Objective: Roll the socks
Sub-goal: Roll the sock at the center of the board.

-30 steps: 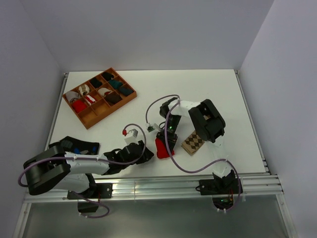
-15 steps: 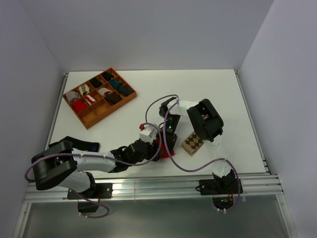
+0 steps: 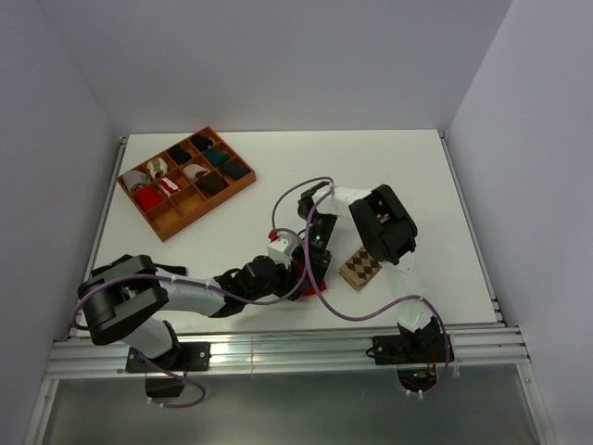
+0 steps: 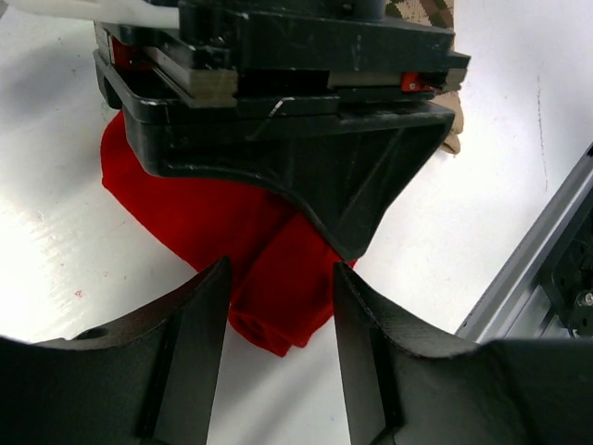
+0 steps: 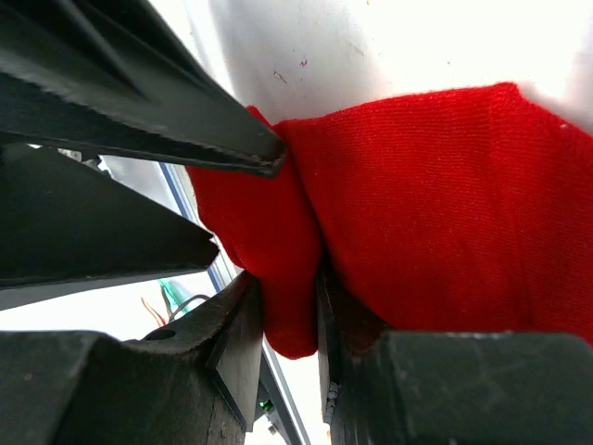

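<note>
The red sock (image 4: 195, 218) lies on the white table near the front edge; its near end is rolled into a small tube (image 4: 278, 311). No patch shows. My right gripper (image 5: 289, 287) is shut on a fold of the red sock (image 5: 445, 195) and stands over it (image 3: 313, 269). My left gripper (image 4: 280, 273) is open, one finger on each side of the rolled end without pinching it. In the top view it (image 3: 287, 271) sits just left of the right gripper. The tan-and-brown argyle sock (image 3: 361, 267) lies flat to the right.
An orange wooden tray (image 3: 165, 222) with several sock rolls in its compartments stands at the back left. A dark sock (image 3: 116, 267) lies at the front left, partly under my left arm. The metal rail (image 3: 278, 348) runs along the front edge, close to the socks.
My left arm has moved slightly right until its open fingers straddle the red sock's rolled end. The right gripper has stayed on the sock.
</note>
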